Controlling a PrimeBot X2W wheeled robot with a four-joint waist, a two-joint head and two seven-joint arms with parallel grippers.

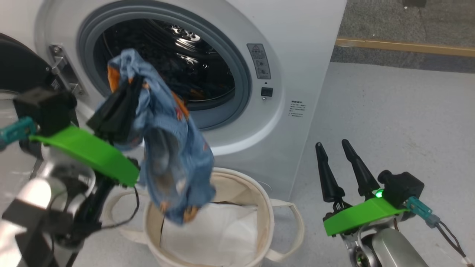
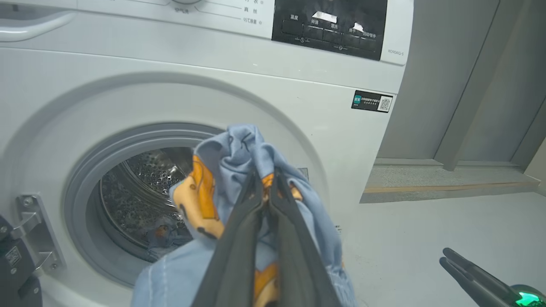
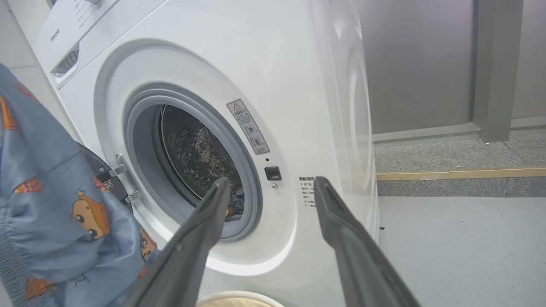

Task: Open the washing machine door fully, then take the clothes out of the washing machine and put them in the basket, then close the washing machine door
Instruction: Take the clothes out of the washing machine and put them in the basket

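Starting with the head view, you have the left gripper [image 1: 135, 83] raised on a bent arm before the washing machine [image 1: 297, 44]. Its two dark fingers are pressed together on the clothes [image 1: 174, 148], one limp light-blue garment, crumpled and printed with orange faces. The garment's lower end overlaps the mouth of the basket [image 1: 259, 193] in this view. The basket is a round cream canvas tub with loop handles and has a plain white sheet [image 1: 215, 233] inside. Your right gripper [image 1: 332, 144] sits low at the right over the speckled grey floor [image 1: 389, 111]. Its tapered fingers are upright and spread wide, with nothing between them. The washing machine door [image 1: 18, 63], glossy black, is swung out at the far left.

Left wrist view: the fingers meet at the tips, pinching a bunched fold of blue and orange cloth in front of the grey gasket [image 2: 81, 192]. The perforated steel drum [image 2: 140, 175] holds a second garment [image 2: 164, 236] at its bottom. A metal hinge [image 2: 36, 230] shows at lower left and a dark control panel [image 2: 328, 25] at the top.

Right wrist view: your spread fingers frame the door latch beside the open port and a grey warning sticker [image 3: 248, 127]. The held garment hangs at the left edge, and the basket's cream rim shows at the bottom.
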